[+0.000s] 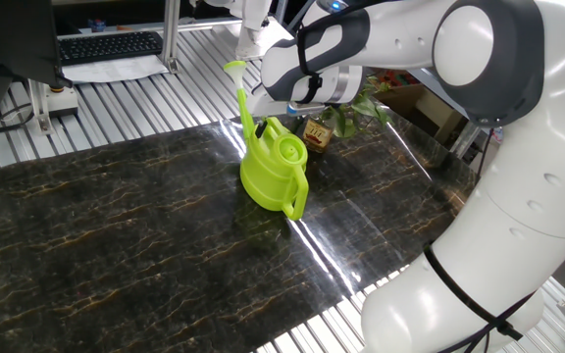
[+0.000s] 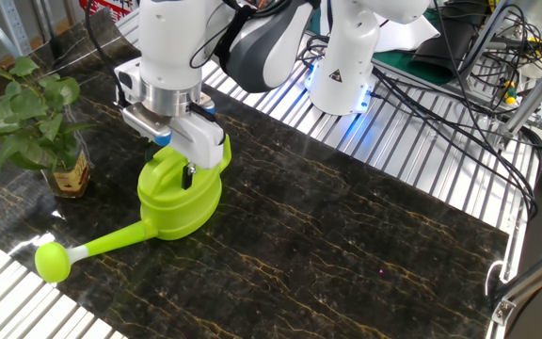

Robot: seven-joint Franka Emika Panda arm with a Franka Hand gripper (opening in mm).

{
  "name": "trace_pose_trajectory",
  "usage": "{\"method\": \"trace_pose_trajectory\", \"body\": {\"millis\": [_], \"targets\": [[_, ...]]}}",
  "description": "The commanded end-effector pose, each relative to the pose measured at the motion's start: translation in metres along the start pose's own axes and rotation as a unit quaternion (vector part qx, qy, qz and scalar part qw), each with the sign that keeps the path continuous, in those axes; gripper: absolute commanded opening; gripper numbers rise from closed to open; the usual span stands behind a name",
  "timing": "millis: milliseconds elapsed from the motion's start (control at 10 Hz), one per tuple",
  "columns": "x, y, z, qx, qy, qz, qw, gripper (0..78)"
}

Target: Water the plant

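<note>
The plant [image 2: 28, 111] has broad green leaves and stands in a small brown jar [image 2: 70, 175] with a yellowish label at the table's edge. It also shows in one fixed view [image 1: 318, 131], behind the arm. A lime-green watering can [image 2: 181, 194] stands upright on the dark marble table [image 2: 346, 245], its spout [image 2: 92, 248] pointing away from the arm base. The can also shows in one fixed view [image 1: 274, 169]. My gripper [image 2: 179, 162] is lowered over the can's top handle, with a finger on each side of it. The jaws look spread wide.
A keyboard [image 1: 109, 44] and papers lie on the slatted bench beyond the table. A cardboard box [image 1: 415, 98] stands past the plant. The arm's base [image 2: 346, 66] and a bundle of cables [image 2: 459, 66] are at the table's far side.
</note>
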State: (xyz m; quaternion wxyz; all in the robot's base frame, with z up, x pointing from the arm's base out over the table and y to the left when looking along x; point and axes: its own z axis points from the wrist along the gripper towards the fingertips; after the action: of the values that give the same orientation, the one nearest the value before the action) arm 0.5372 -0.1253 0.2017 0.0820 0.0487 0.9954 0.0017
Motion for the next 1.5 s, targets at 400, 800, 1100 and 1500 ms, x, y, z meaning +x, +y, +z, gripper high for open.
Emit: {"method": "trace_pose_trajectory", "body": {"millis": [400, 800, 1100, 1500], "targets": [[-0.0012, -0.0002, -0.0014, 0.000, -0.001, -0.002, 1.0000, 2.2], [-0.0012, -0.0002, -0.0014, 0.000, -0.001, -0.002, 1.0000, 2.2], [-0.0012, -0.0002, -0.0014, 0.000, -0.001, -0.002, 1.0000, 2.2], [-0.0012, -0.0002, -0.0014, 0.000, -0.001, -0.002, 1.0000, 2.2]]}}
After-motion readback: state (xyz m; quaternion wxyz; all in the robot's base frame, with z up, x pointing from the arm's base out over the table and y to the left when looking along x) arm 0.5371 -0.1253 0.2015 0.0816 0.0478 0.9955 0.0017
